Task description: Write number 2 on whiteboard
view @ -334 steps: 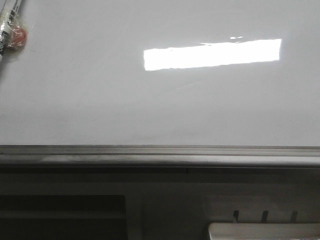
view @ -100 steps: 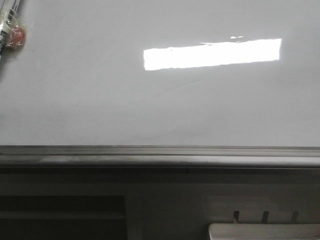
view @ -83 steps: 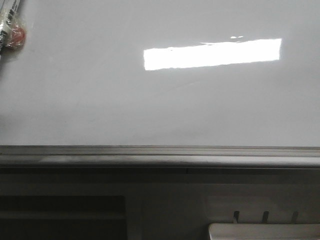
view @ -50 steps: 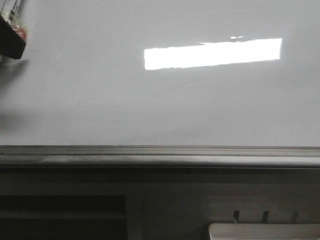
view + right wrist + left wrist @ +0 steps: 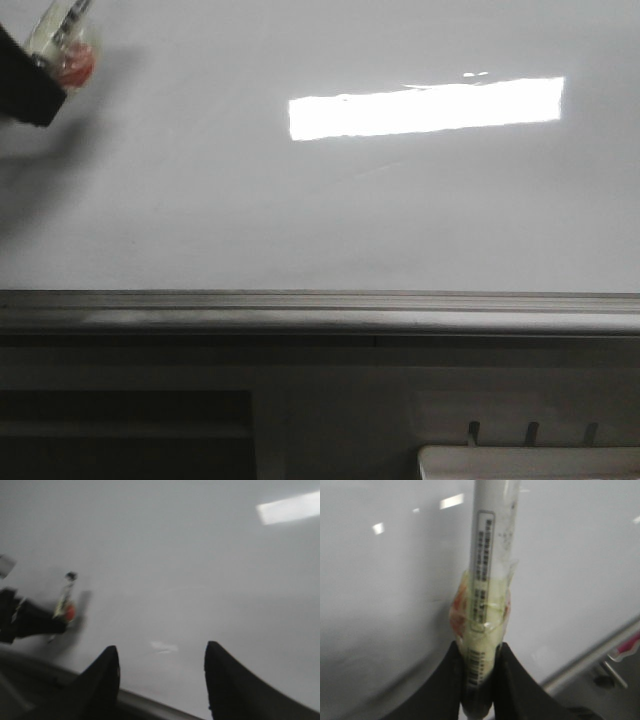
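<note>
The whiteboard [image 5: 330,210] is glossy white with a grey rail along its near edge and a bright rectangular reflection. No number 2 shows on it; its surface is bare. My left gripper [image 5: 481,655] is shut on a white marker [image 5: 492,545] wrapped in clear tape with an orange patch. In the front view the left gripper [image 5: 45,70] and the taped marker [image 5: 70,50] are at the top left over the board. My right gripper [image 5: 162,655] is open and empty above the board near its rail. The marker also shows small in the right wrist view [image 5: 65,602].
The grey metal rail [image 5: 320,308] runs across the board's near edge. A small white tray [image 5: 530,462] sits at the bottom right below the rail. A dark recess [image 5: 120,430] lies at the bottom left.
My left gripper with the marker has moved in from the top left edge, further over the board to the right. Its shadow on the board has grown. The board's surface is unchanged.
</note>
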